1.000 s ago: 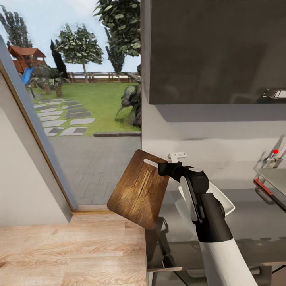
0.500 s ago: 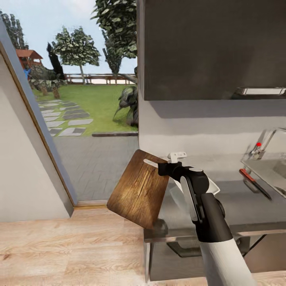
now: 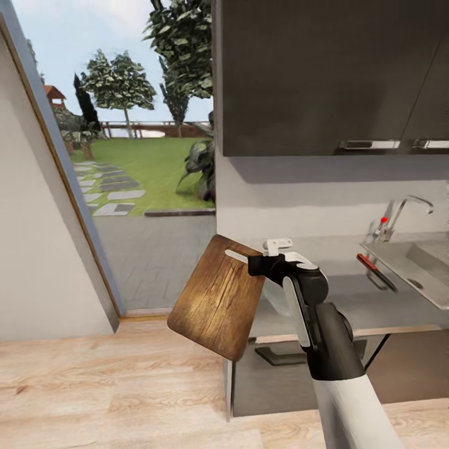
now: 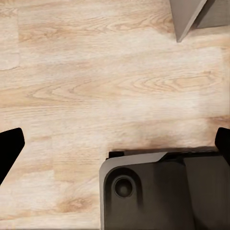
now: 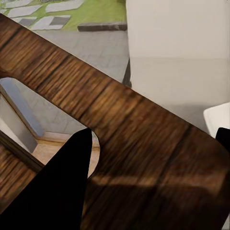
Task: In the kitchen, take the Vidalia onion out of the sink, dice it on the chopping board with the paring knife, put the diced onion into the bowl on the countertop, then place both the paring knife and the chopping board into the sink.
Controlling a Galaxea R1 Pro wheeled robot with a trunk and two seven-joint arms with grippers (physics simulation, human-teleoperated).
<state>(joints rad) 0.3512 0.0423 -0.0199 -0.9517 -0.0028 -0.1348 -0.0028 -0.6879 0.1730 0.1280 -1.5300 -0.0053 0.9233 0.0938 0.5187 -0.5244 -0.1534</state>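
We see the chopping board (image 3: 218, 297) held up in the air, tilted, its handle-slot end pinched by the right gripper (image 3: 257, 264). The jaws are closed on the board's edge beside the oblong slot, and the rest of the board hangs away from them, out past the end of the countertop (image 3: 349, 302) and above the wooden floor (image 3: 112, 386). In the right wrist view the board (image 5: 143, 143) fills the space between the fingers, with one dark finger (image 5: 57, 187) lying over the slot.

Farther along the countertop, the sink (image 3: 415, 265) sits well apart from the board, with its chrome tap (image 3: 402, 215) and red knob behind it. The paring knife (image 3: 376, 271) lies on the counter just beside the sink's near edge. Dark wall cabinets (image 3: 324, 75) hang above.

The left gripper (image 4: 115, 139) points down at the floor, its jaws spread wide with nothing between them, above the robot's dark base (image 4: 163, 189).
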